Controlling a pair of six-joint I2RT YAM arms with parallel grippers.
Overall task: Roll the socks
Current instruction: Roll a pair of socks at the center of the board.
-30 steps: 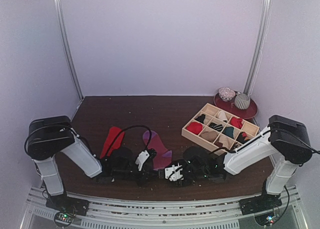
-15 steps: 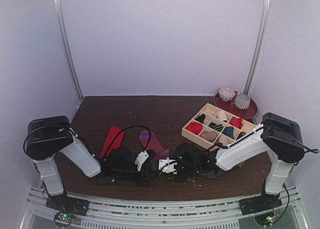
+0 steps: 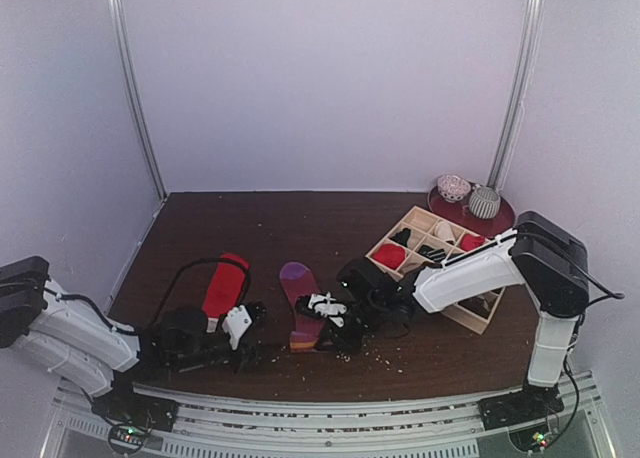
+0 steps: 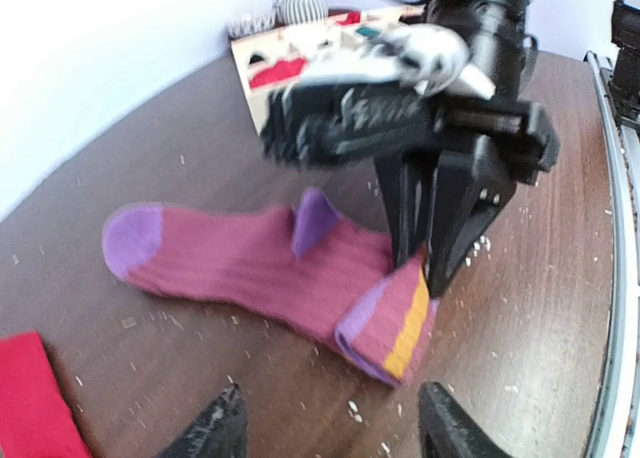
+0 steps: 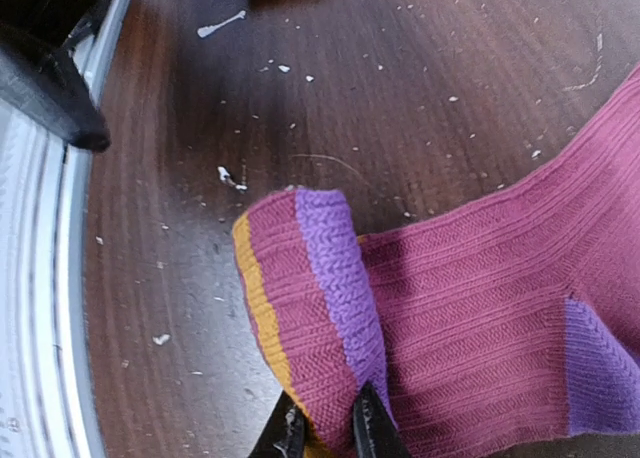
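The magenta sock [image 3: 298, 300] lies flat on the brown table, purple toe away from me, its orange cuff [image 4: 405, 328] folded back over the leg. My right gripper [image 3: 328, 313] is shut on that folded cuff [image 5: 300, 298], and its fingertips [image 5: 325, 428] pinch the fabric from above. The red sock [image 3: 226, 282] lies flat to the left, also visible in the left wrist view [image 4: 30, 403]. My left gripper [image 3: 246, 326] sits low between the two socks, open and empty. Its fingertips [image 4: 333, 423] are a short way to the left of the cuff.
A wooden compartment box [image 3: 432, 216] with several rolled socks stands at the right, partly behind the right arm. A red plate [image 3: 503, 221] behind it carries two grey-white patterned round items [image 3: 468, 195]. Pale lint specks dot the table near its front edge.
My left gripper opened, let go of the magenta sock and drew back to the left. My right gripper shut on the cuff and carried it left and away, folding it over the leg.
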